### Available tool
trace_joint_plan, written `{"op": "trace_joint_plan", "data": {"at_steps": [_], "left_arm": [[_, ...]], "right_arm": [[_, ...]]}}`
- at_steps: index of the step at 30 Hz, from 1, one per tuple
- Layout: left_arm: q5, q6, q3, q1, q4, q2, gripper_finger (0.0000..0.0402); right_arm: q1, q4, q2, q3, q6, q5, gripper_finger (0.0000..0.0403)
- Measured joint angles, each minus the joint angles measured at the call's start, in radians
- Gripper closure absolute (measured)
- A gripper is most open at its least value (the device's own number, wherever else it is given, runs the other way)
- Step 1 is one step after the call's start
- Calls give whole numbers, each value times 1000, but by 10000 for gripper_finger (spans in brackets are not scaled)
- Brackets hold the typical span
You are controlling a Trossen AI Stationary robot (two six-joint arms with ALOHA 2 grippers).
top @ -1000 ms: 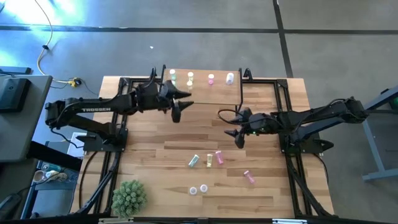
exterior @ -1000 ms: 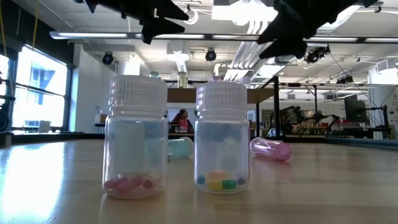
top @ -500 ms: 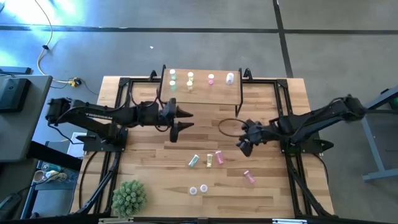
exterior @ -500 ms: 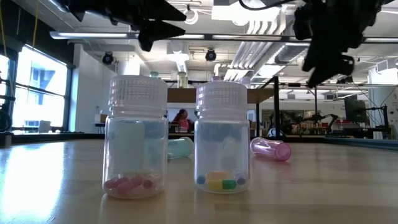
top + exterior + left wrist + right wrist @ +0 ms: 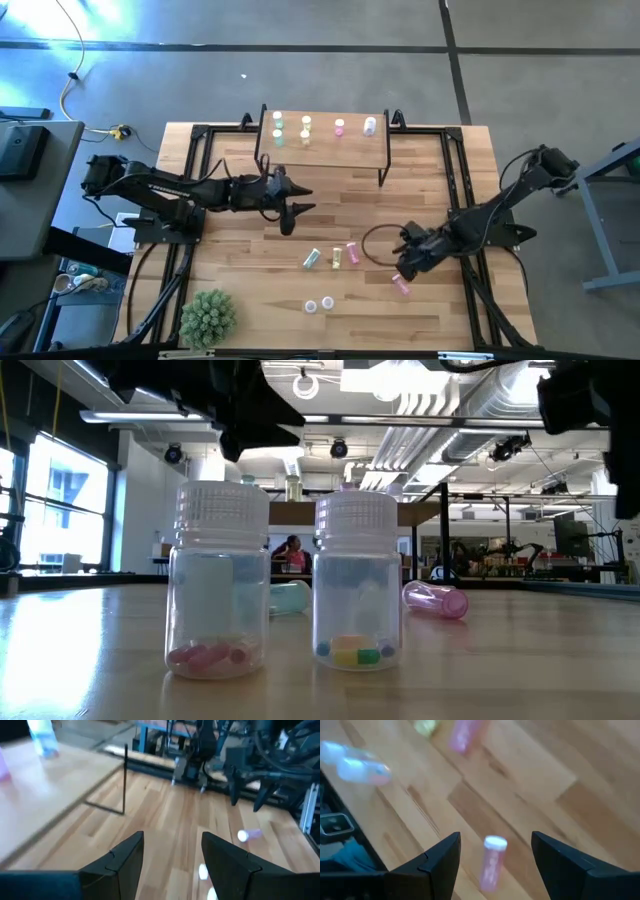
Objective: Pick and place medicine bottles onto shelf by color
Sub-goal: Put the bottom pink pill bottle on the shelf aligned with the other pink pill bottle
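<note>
The right gripper (image 5: 403, 266) is hanging open-jawed just beside the small pink bottle (image 5: 401, 285) lying flat on the wooden tabletop (image 5: 440, 210); its long axis is running between the fingers (image 5: 565, 865). The left gripper (image 5: 291, 205), also open, is much farther off.

The wooden tabletop (image 5: 240, 250) carries a small shelf (image 5: 340, 152) at its far edge, with six bottles (image 5: 339, 127) standing on it. On the tabletop lie four loose bottles (image 5: 351, 254), two upright capped jars (image 5: 319, 303), and a spiky green plant ball (image 5: 208, 317).
</note>
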Motion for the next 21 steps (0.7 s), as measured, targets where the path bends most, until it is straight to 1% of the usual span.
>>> {"op": "trace_joint_plan", "data": {"at_steps": [5,12,14,21], "left_arm": [[0,-1,0,0,12,42,213],[0,-1,0,0,50,67,213],[3,-2,0,0,45,67,213],[3,-11,0,0,43,67,213]], "right_arm": [[73,20,78,0,99,1,169],[145,159,182,0,163,1,169],[154,184,216,0,167,-4,169],[155,191,309,0,189,-45,169]]}}
